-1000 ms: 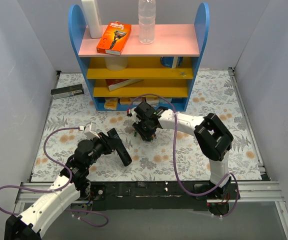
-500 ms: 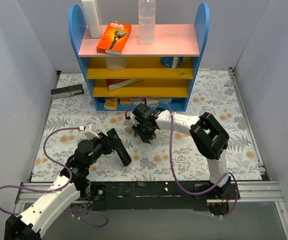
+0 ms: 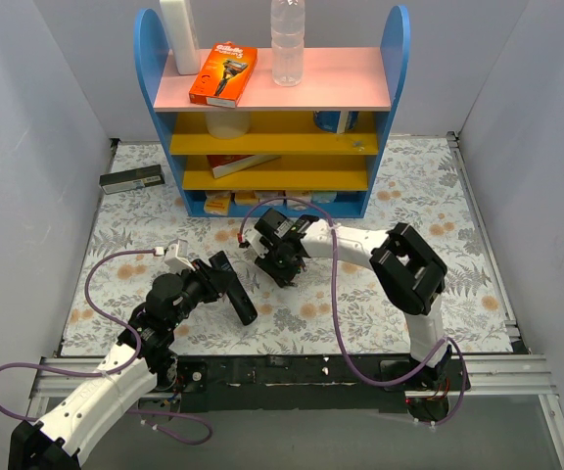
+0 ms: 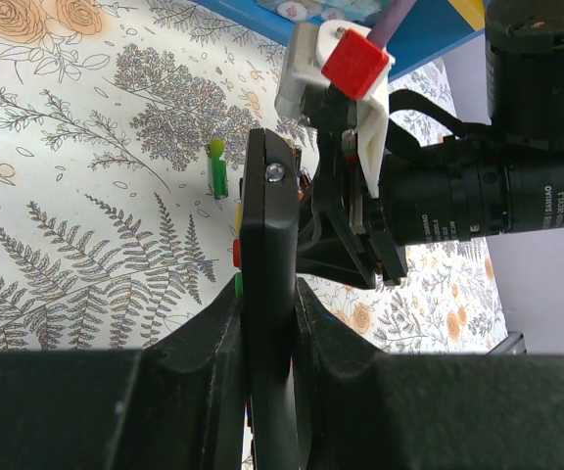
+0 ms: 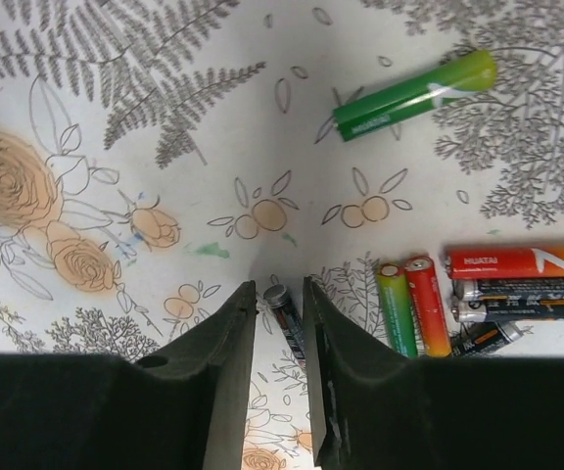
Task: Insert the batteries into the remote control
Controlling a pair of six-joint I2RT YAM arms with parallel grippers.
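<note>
My left gripper [image 4: 267, 299] is shut on the slim black remote control [image 4: 267, 225], held on edge above the floral mat; it also shows in the top view [image 3: 239, 292]. My right gripper [image 5: 279, 289] is nearly closed around a thin dark battery [image 5: 286, 315] that lies slanted between its fingers. To its right is a cluster of batteries: a green and a red one side by side [image 5: 414, 308] and red and dark ones stacked [image 5: 517, 286]. One thin green battery [image 5: 414, 93] lies apart, farther away. In the top view the right gripper [image 3: 282, 269] is just right of the remote.
A blue shelf unit [image 3: 272, 127] stands at the back with an orange box [image 3: 222, 74] and a clear bottle [image 3: 287, 39] on top. A dark flat box with a pale label [image 3: 131, 178] lies at the far left. Grey walls close in both sides.
My right gripper has shifted a little toward the front of the table. The left arm and the remote have not moved.
</note>
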